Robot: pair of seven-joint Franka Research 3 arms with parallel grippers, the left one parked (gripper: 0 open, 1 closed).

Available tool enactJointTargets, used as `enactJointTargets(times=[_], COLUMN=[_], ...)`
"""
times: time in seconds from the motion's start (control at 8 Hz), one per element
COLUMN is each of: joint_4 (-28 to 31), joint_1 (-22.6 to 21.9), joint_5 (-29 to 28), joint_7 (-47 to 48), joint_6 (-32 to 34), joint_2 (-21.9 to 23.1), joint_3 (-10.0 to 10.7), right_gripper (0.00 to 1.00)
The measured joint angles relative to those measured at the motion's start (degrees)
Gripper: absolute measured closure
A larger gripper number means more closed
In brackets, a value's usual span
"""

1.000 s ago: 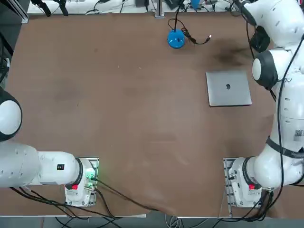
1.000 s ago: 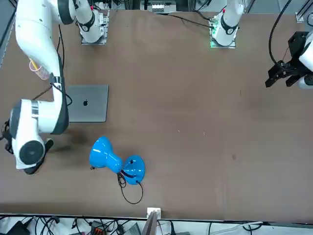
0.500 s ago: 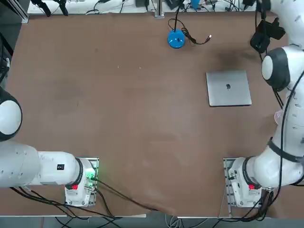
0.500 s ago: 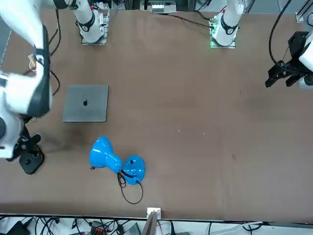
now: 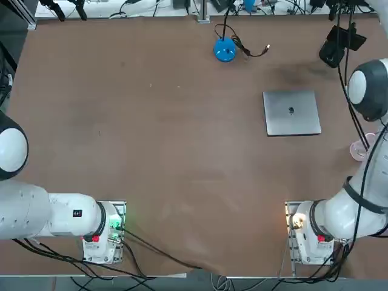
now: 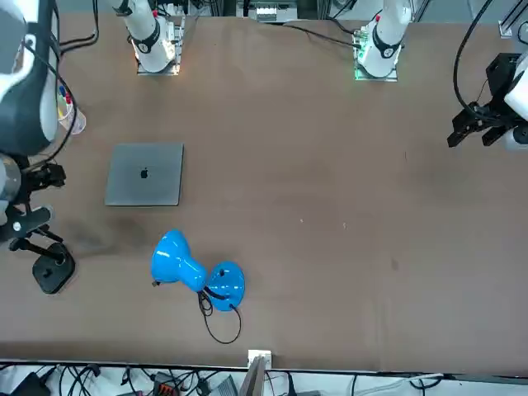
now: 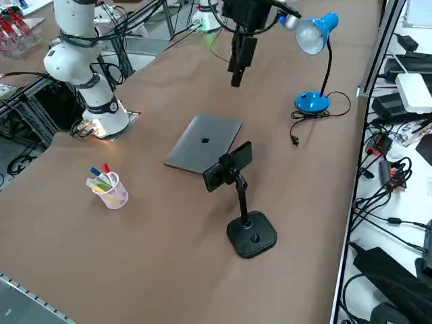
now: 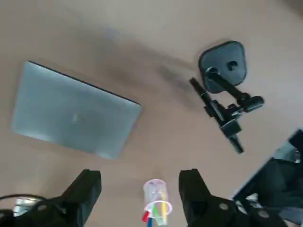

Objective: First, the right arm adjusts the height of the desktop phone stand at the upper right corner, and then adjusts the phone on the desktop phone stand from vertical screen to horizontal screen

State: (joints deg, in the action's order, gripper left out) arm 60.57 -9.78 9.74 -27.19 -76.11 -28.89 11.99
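Black stand (image 7: 250, 233) sits at the far right corner of the brown counter (image 5: 170, 133), its phone (image 7: 227, 166) holder on top empty and tilted. My right arm (image 5: 364, 127) is raised high above it, and my jaws (image 8: 139, 189) hang wide apart and empty, well clear of the stand. Just beside the stand lie a silver laptop (image 5: 291, 113) and a cup of pens (image 7: 108, 186).

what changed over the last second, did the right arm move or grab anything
The right arm swung back off the desktop phone stand, uncovering it and the empty phone clamp on it. The right gripper now hangs high over the table, open and empty. Nothing was grasped. The laptop, blue lamp and pen cup stayed put.
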Motion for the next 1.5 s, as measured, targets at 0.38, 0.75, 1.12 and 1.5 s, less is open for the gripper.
enactJointTargets(times=[0.38, 0.75, 1.12, 1.5], joint_4=[14.7, 31.3, 39.3, 39.6], joint_1=[1.5, 5.8, 6.2, 7.0], joint_5=[-4.1, -8.0, -9.3, -10.7], joint_7=[5.1, 11.2, 14.7, 16.6], joint_6=[-7.8, -15.8, -18.4, -19.3], joint_2=[11.1, 25.1, 33.0, 33.8], joint_3=[-1.9, -7.6, -8.3, -8.3], right_gripper=[0.0, 0.0, 0.0, 0.0])
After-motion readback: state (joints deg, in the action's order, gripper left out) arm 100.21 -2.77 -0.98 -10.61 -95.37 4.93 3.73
